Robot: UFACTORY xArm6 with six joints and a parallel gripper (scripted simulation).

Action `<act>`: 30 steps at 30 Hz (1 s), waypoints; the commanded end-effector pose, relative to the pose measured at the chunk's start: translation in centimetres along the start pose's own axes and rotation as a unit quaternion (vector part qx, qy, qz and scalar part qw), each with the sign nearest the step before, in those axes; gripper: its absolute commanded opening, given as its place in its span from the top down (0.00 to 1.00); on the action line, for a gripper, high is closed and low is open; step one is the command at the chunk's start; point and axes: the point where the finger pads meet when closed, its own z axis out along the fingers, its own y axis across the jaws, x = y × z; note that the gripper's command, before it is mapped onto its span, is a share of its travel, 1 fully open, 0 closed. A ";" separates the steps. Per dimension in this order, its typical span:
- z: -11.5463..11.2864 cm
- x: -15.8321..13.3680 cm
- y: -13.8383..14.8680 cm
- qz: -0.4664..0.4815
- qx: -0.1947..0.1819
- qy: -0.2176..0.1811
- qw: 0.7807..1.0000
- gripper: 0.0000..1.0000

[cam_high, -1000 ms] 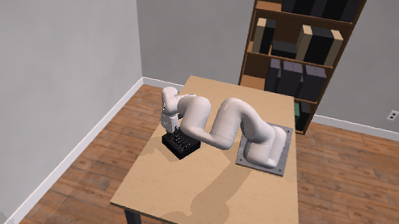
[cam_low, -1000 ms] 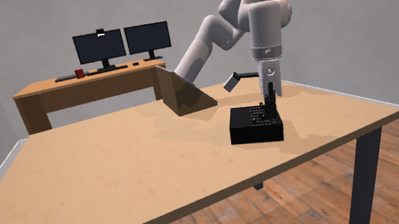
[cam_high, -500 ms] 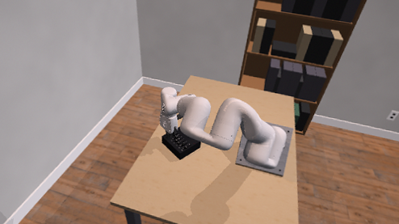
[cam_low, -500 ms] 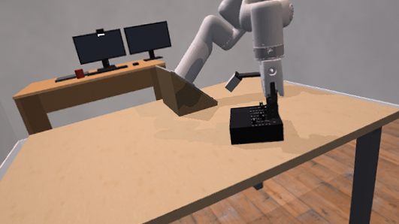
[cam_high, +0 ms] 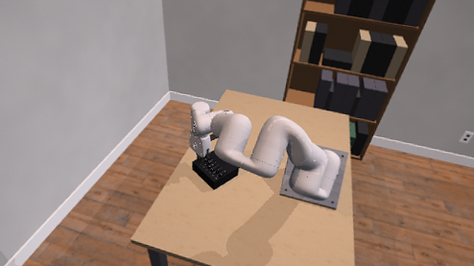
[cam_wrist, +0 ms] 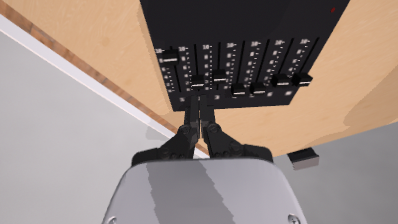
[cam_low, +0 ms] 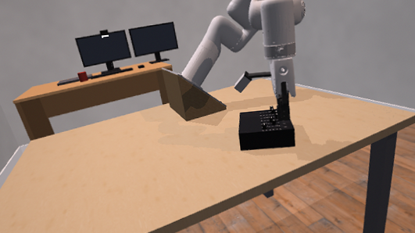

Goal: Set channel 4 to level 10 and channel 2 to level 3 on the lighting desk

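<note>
Here, a white six-joint robot arm (cam_high: 268, 147) reaches across a light wooden table (cam_low: 126, 171) toward a small black box-shaped lighting desk (cam_low: 266, 134), which stands flat right of centre in the exterior view. The dark two-finger gripper (cam_wrist: 199, 102) points straight down at the desk's near edge, its jaws pressed together with nothing between them. In the wrist view the fingertips sit at the lower end of the fader slots, just below the second fader cap (cam_wrist: 198, 83) from the left, which rests low on its scale; whether they touch it cannot be told. The leftmost cap (cam_wrist: 169, 58) stands high near the top mark. The third cap (cam_wrist: 220, 77) sits a little higher than the second; the remaining four lie low.

The desk stands close to the table's edge, which crosses the lower half of the wrist view; beyond it lie a white skirting board and grey wall. Open tabletop spreads across the left of the exterior view. The arm's grey square base plate (cam_high: 335, 202) lies at centre right of the top view, well apart from the desk.
</note>
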 end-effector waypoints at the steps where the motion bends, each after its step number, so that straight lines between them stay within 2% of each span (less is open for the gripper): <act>1: -1.3 -0.1 -0.1 -0.001 0.002 -0.001 1.000 1.00; 12: -3.3 -0.1 -0.1 -0.001 0.002 -0.001 1.000 1.00; 27: -3.3 -0.1 0.0 -0.001 0.002 -0.001 1.000 1.00; 30: -3.2 -0.7 1.7 -0.001 0.002 -0.001 1.000 1.00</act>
